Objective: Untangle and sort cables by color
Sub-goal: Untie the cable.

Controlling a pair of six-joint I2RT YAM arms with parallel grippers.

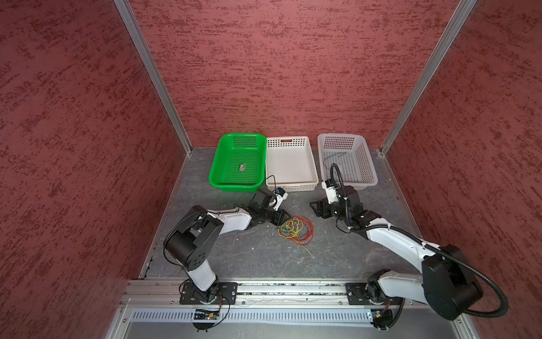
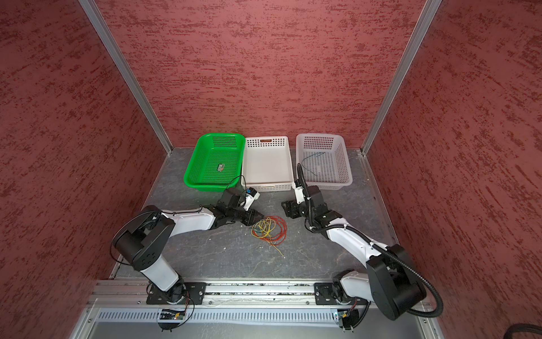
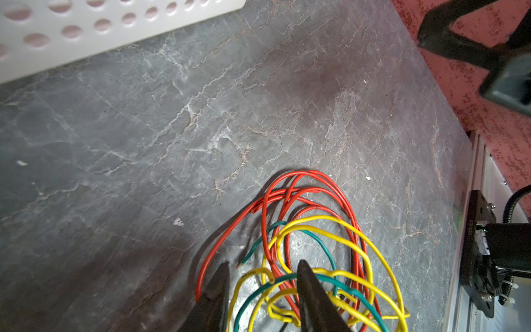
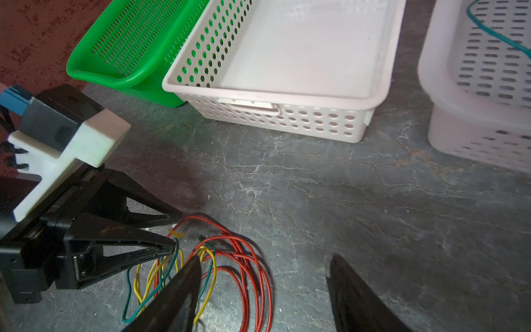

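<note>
Cables [image 1: 296,232] central, well off table [image 1: 234,258] edges

The left arm [image 1: 231,220] and right arm [image 1: 396,240] share glossy white link shells and matte black joint housings. A thick black corrugated hose [image 1: 372,227] runs along the right one. Their black base plates [image 1: 227,296] carry silver screws, and the tapered black fingers [image 4: 115,234] have triangular cut-outs.

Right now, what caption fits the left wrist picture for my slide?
Left gripper, jaws apart, straddles yellow and green strands of the tangled cables on the grey table, white basket nearby.
</note>
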